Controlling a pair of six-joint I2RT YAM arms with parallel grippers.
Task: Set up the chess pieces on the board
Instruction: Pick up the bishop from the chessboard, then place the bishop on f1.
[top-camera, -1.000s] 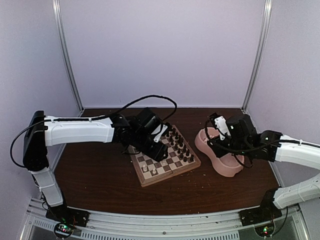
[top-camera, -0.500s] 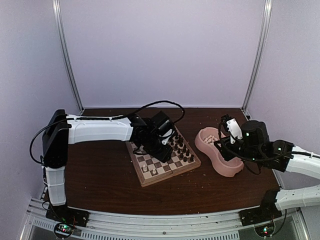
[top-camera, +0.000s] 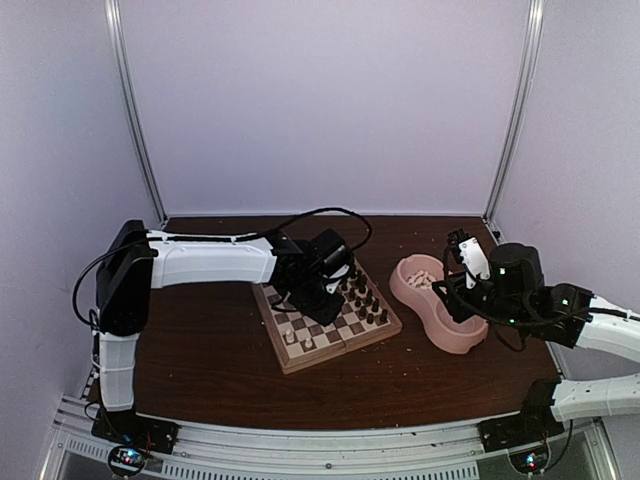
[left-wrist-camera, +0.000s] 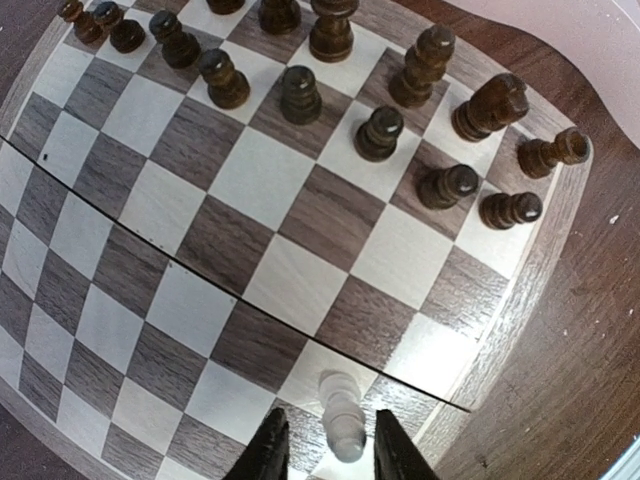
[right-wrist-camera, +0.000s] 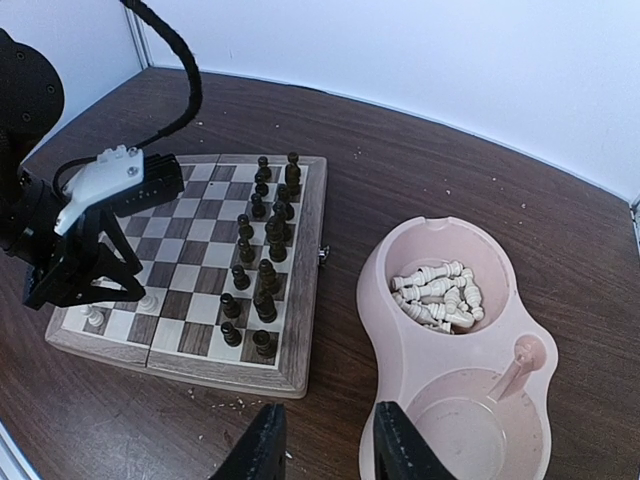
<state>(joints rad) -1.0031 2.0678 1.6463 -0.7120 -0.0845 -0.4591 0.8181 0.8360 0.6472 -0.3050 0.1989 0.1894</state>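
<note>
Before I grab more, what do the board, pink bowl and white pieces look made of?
Board: wood, satin finish; grain shows in the squares.
Pink bowl: likely moulded plastic, smooth, matte, one-piece curves.
White pieces: uncertain, plastic or painted wood; uniform cream, slight sheen.

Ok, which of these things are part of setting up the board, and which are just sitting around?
Part of the job: board; heaped white pieces in the far compartment of the pink double bowl; standing white pieces on the board.
Just there: dark pieces, already on the board; the bowl itself, only a container; pale crumbs.
</note>
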